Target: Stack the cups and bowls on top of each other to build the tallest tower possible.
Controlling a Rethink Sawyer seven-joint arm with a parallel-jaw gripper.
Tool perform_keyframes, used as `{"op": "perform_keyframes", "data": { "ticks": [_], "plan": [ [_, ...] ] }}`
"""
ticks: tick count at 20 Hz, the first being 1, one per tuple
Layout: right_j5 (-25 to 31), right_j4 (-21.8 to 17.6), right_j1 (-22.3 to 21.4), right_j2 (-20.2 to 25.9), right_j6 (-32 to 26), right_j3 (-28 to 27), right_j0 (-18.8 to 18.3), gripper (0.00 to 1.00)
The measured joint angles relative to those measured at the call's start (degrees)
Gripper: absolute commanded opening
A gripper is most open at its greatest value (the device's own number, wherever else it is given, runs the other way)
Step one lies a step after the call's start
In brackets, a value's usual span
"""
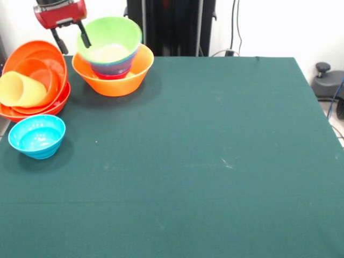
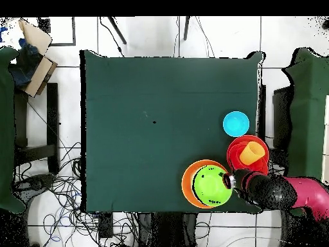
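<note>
The tower stands at the table's far left in the front view: a large light-orange bowl [image 1: 113, 81] holds a red bowl [image 1: 112, 75], a blue bowl [image 1: 114, 67] and, on top, a tilted lime green bowl [image 1: 110, 35]. My gripper [image 1: 72, 38] is open at the green bowl's left rim, with one finger [image 1: 84, 35] over the rim and the other outside it. From overhead, the gripper [image 2: 229, 180] is beside the green bowl [image 2: 209, 182]. The pale-yellow cup [image 1: 21, 89] lies on its side in nested red-orange bowls [image 1: 51, 102]. A cyan bowl [image 1: 36, 136] stands alone.
The green table [image 1: 204, 161] stretches to the right and front of the bowls. From overhead, the red-orange bowls [image 2: 239, 145], the cup [image 2: 252, 152] and the cyan bowl [image 2: 236, 123] sit near the table's right edge. Cables lie on the floor around it.
</note>
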Motion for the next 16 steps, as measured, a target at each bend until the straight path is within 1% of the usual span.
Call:
{"op": "perform_keyframes", "data": {
  "ticks": [9,16],
  "plan": [
    [0.1,0.1,-0.2,2.0,0.0,0.0,-0.2,1.00],
    [0.1,0.0,-0.1,2.4,0.0,0.0,-0.4,1.00]
  ]
}}
